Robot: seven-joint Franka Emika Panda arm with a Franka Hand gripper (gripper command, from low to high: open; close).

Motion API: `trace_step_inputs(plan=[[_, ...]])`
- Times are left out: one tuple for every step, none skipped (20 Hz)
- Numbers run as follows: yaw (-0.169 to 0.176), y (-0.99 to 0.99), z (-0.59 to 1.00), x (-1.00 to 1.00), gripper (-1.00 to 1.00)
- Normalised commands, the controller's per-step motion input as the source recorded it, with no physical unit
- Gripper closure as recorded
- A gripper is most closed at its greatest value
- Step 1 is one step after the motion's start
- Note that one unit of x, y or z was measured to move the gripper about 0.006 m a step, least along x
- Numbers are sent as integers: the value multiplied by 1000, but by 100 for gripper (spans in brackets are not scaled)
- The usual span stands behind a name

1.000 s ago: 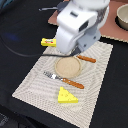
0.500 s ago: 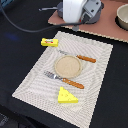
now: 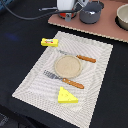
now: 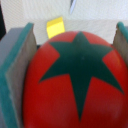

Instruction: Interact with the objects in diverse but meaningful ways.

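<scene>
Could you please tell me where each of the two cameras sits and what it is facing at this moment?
Exterior view: off the arm, looking down across the striped placemat with plate and cheese wedge; the robot's white body shows at the top edge.
Wrist view: on the wrist, looking out between the jaws, filled by the red tomato they flank.
Shared: the yellow block.

We see a black table (image 3: 20, 55) carrying a pale striped placemat (image 3: 95, 90) and, at the far edge, a brown board (image 3: 107, 25). On the mat: tan plate (image 3: 67, 65) at centre, knife (image 3: 80, 57) and fork (image 3: 62, 79) either side, cheese wedge (image 3: 66, 96) at the near edge, yellow block (image 3: 49, 42) on the far corner. Grey pot (image 3: 91, 12) sits on the board.
</scene>
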Motion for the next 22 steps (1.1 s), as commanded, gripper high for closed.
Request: trace_step_inputs(plan=[[10,483,-360,-1000,100],[12,509,-369,-991,100],[13,543,-360,-951,100],[16,537,-371,-829,100],[46,651,-246,-503,100],[50,666,-251,-483,100],[49,620,-283,-503,100],[46,631,-309,-514,100],[45,663,-331,-500,100],[44,637,-340,-546,100],[42,586,-311,-574,100],[39,580,-317,-574,100],[33,600,-317,-529,100],[30,580,-309,-471,100],[25,560,-286,-369,100],[23,514,-257,-240,100],[20,477,-243,-240,100],[19,483,-229,-234,100],[19,509,-257,-217,100],[19,486,-280,-266,100],[15,466,-303,-289,100],[11,466,-303,-269,100]])
